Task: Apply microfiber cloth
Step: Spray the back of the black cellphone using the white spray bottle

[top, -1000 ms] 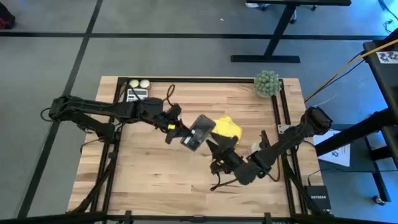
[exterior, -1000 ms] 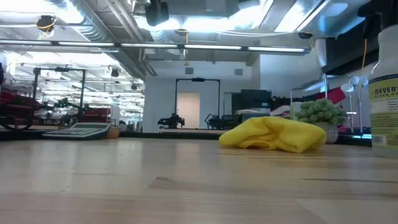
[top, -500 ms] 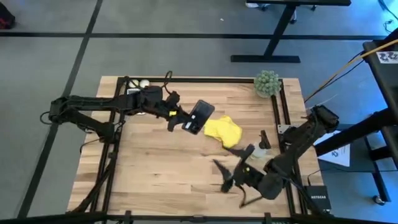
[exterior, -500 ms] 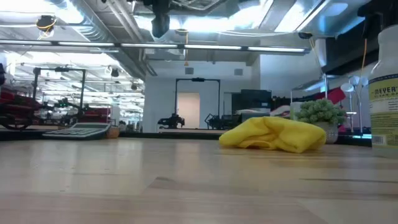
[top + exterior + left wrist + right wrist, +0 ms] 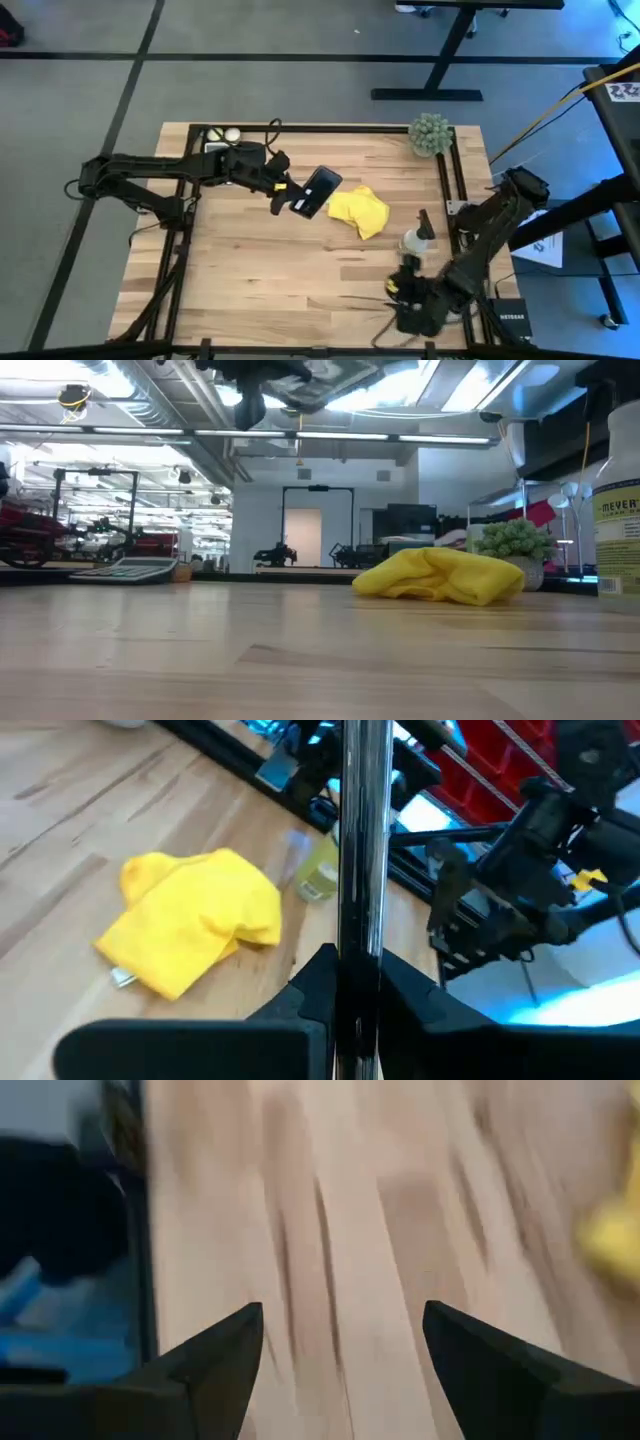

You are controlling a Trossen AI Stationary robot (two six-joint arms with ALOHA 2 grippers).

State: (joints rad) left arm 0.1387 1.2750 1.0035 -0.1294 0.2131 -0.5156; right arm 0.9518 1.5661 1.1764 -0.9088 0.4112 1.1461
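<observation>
Gripping the black smartphone (image 5: 317,190), the left gripper (image 5: 290,197) hovers beside the microfiber cloth (image 5: 360,209); right gripper (image 5: 340,1350) spread wide.

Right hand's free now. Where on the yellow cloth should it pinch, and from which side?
Probably from straight above, on the raised fold along the top of the microfiber cloth. It lies bunched on the table with a humped crest, giving the open right hand fabric to close on. The left hand holds the smartphone beside it.

Bright, even ceiling light; the right wrist view is streaked with motion blur.
</observation>
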